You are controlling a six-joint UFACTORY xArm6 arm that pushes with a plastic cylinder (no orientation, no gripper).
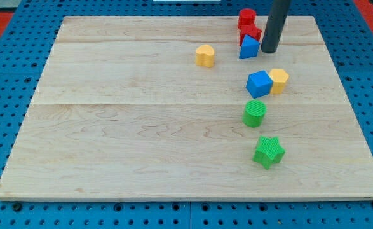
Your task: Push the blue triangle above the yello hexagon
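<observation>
The blue triangle (249, 48) sits near the view's top right, touching a red block (250, 32) just above it. My tip (269, 51) is right beside the blue triangle, on its right side. The yellow hexagon (278, 81) lies lower, below and to the right of the triangle, touching a blue cube (259, 84) on its left. A yellow heart-shaped block (204, 56) lies to the left of the triangle.
A red cylinder (247, 17) stands at the board's top edge above the red block. A green cylinder (255, 113) and a green star (268, 151) lie below the blue cube. The wooden board (110, 127) rests on a blue pegboard.
</observation>
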